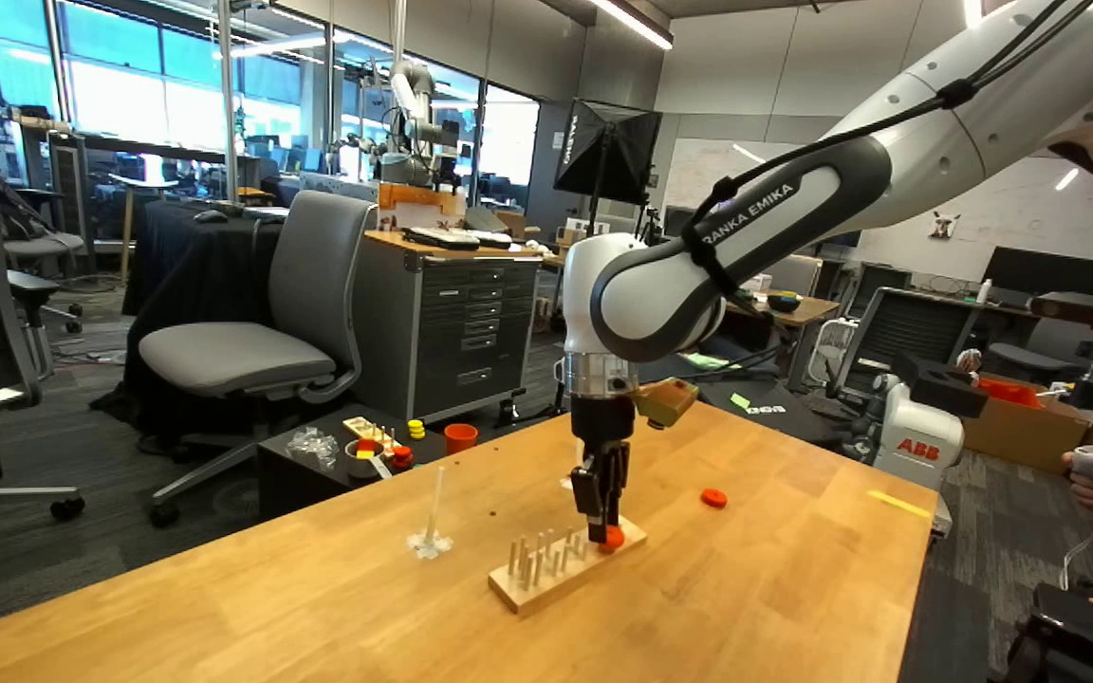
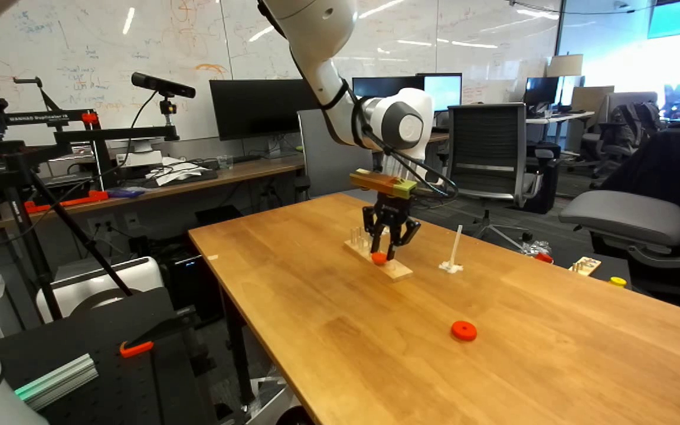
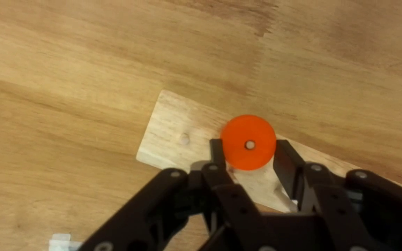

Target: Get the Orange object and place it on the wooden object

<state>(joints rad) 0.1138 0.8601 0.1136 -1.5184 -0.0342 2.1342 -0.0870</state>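
White arm [image 1: 798,194] slanting down, wrist [image 1: 601,375] vertical, end effector [image 3: 250,148] pointing downward — fingers [image 3: 289,165] partway together, clamped

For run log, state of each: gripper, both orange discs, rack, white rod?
Gripper: closed on held orange disc
Held orange disc: over wooden rack, peg tip showing in its hole; seating unclear
Wooden rack: flat on table, pegs upright
Loose orange disc: flat on table
White rod: standing on table

Pale cream, rectangular, pegged wooden slab [image 3: 173,118]: fine grain.
Round, holed orange-red disc [image 3: 249,130], over the slab: even tone.
Second round orange-red disc [image 2: 463,334], well apart from the slab: likewise even.
Black two-fingered hand [image 3: 249,150], above the slab: pale grey dots.
Honey-brown wooden desk [image 1: 746,588], beneath the slab: streaked grain, darker patches.
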